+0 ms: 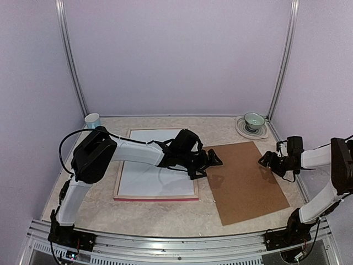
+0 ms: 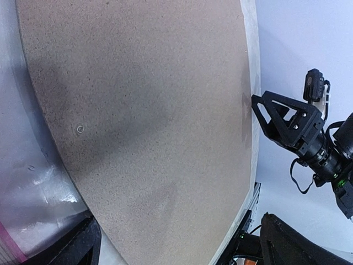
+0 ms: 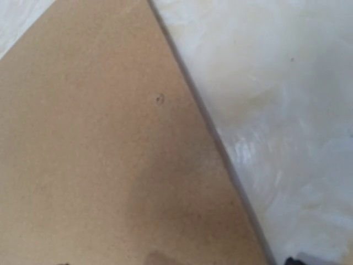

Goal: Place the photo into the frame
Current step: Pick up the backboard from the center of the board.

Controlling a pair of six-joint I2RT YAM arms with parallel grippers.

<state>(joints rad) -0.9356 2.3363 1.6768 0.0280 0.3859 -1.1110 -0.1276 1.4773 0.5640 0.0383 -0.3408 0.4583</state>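
The frame (image 1: 156, 197) lies flat left of centre, with a pink rail along its near edge and a white sheet (image 1: 149, 179) filling it. The photo's picture is hidden from view. My left gripper (image 1: 212, 160) reaches over the frame's right rail and hangs open at the left edge of a plain brown board (image 1: 245, 179). In the left wrist view this gripper (image 2: 182, 245) shows the board (image 2: 143, 110) between its wide-spread fingers (image 2: 77, 245). My right gripper (image 1: 269, 160) is open at the board's right edge with nothing in it. The right wrist view shows the board (image 3: 99, 154) and its edge.
A pale blue cup (image 1: 92, 120) stands at the back left corner. A green bowl on a saucer (image 1: 253, 122) sits at the back right. Lilac walls and metal posts (image 1: 280, 61) enclose the marbled tabletop (image 1: 165, 215).
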